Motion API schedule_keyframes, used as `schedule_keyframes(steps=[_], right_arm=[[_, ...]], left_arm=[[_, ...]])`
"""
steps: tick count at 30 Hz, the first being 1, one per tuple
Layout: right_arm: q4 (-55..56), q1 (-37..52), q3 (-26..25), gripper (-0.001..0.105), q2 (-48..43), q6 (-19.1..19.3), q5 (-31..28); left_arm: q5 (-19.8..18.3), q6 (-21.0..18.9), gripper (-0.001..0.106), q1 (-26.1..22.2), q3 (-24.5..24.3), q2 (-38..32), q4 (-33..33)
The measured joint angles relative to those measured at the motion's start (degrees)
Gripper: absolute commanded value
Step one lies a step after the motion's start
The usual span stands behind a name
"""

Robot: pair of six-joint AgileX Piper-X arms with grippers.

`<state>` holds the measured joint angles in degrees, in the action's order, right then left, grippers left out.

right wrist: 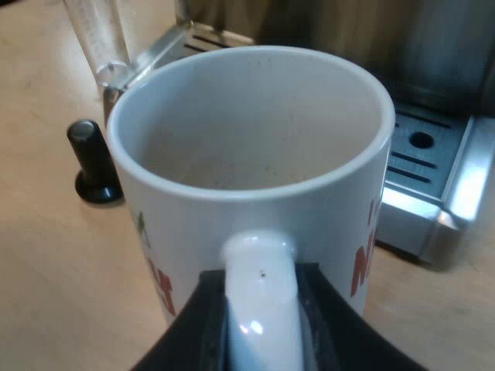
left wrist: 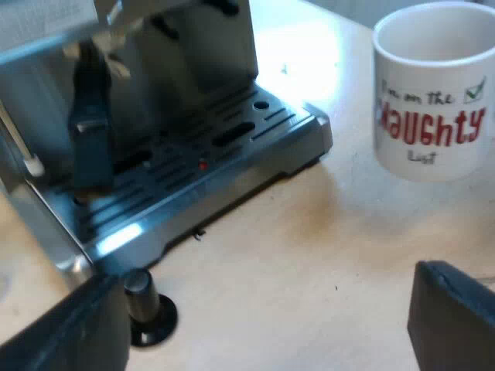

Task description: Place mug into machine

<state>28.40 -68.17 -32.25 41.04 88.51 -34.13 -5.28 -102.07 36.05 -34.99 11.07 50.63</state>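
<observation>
The left wrist view gives the espresso machine (left wrist: pixel 166 69) front, its drip tray (left wrist: pixel 232 147), and the lettered side of the mug (left wrist: pixel 433 93). The right wrist view adds the mug's empty interior, its handle (right wrist: pixel 261 286) and a measuring glass (right wrist: pixel 97 35).

Taking the handle as 6 o'clock on the mug, the tray lies at 1 o'clock, off the mug. The tamper (right wrist: pixel 91 162) stands on the surface (right wrist: pixel 46 255) at 10 o'clock. Whether the mug's base touches the surface cannot be told.

The right hand (right wrist: pixel 261 313) is clamped on the handle, one finger on each side. The left hand (left wrist: pixel 263 309) is spread wide and empty, over the surface near the tray.
</observation>
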Motion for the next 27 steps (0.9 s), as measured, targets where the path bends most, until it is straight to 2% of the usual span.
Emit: schedule_keyframes(steps=[5, 14, 20, 27], right_arm=[[-6.0, 0.0, 0.0, 0.0, 6.6, -0.5, 0.0], [-16.2, 0.3, 0.0, 0.0, 15.2, -0.7, 0.4], [-22.1, 5.2, 0.0, 0.0, 19.4, -0.5, 3.7], [-25.1, 10.1, 0.0, 0.0, 22.0, -0.3, 7.7]], left_arm=[[0.1, -2.5, 0.078, 0.0, 4.0, 0.1, -6.1], [0.1, -2.6, 0.078, 0.0, 6.1, 0.2, -8.9], [0.1, -2.5, 0.078, 0.0, 9.2, 0.3, -11.8], [0.1, -2.5, 0.078, -1.2, 10.7, 0.3, -15.5]])
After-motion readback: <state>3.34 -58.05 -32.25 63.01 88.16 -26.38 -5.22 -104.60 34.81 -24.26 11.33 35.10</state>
